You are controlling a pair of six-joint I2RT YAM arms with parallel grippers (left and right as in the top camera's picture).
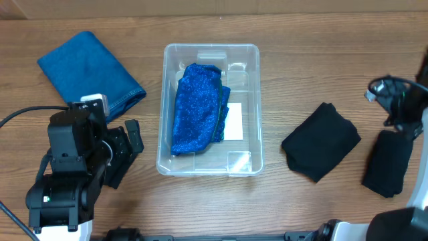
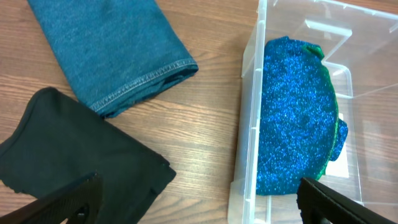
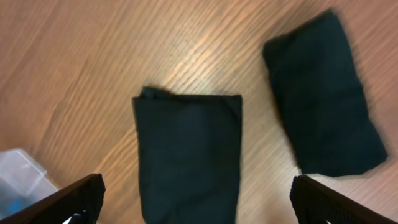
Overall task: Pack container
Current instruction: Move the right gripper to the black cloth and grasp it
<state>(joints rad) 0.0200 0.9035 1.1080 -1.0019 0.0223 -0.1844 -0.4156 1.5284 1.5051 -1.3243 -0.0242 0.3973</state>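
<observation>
The clear container (image 1: pixel 249 100) stands mid-table with a white label (image 1: pixel 234 122) on its bottom. A sparkly blue cloth (image 1: pixel 197 107) lies inside along its left half; it also shows in the left wrist view (image 2: pixel 295 118), behind the container wall (image 2: pixel 249 124). My left gripper (image 1: pixel 127 150) is open and empty, left of the container, its jaws (image 2: pixel 199 202) spanning the wall and a black cloth (image 2: pixel 74 155). My right gripper (image 1: pixel 396 110) is open and empty, held above two folded black cloths (image 1: pixel 321 142) (image 1: pixel 388 164).
A folded teal cloth (image 1: pixel 90 70) lies at the back left and also shows in the left wrist view (image 2: pixel 112 50). In the right wrist view the two black cloths (image 3: pixel 186 155) (image 3: pixel 323 93) lie side by side, and a container corner (image 3: pixel 18 177) shows at the lower left.
</observation>
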